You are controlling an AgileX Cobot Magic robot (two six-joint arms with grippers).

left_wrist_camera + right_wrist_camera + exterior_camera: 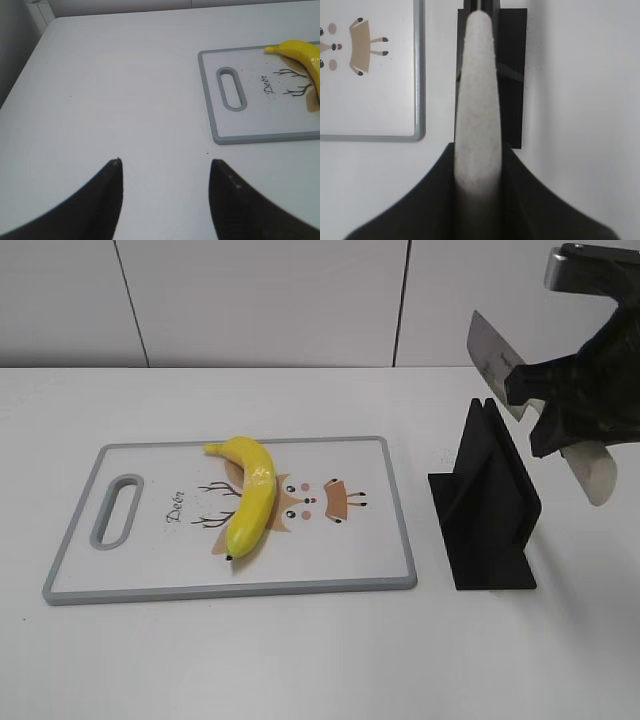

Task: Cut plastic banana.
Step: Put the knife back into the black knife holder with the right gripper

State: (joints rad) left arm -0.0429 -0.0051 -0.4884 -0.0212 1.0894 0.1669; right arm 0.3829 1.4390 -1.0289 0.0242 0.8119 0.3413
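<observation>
**Knife raised over its stand, banana on the board**

The white desk carries everything. Largest on it is the grey-rimmed cutting board with a slot handle and a deer drawing, lying well to the left of the right hand. Directly below that hand stands the black knife stand, just beside the board's right edge but apart from it.

The right hand is clamped on the pale handle of a knife — in its wrist view the handle runs straight out between the two dark fingers, pressed on both sides. The blade points up and left of the hand, lifted clear above the stand's slot.

The plastic banana lies on the middle of the board, far left of the right hand, stem toward the board's far edge and dark tip toward the near edge.

The left hand hangs over bare desk with its fingers spread wide, gripping nothing — the board's handle end and the banana's stem lie ahead and to its right.
</observation>
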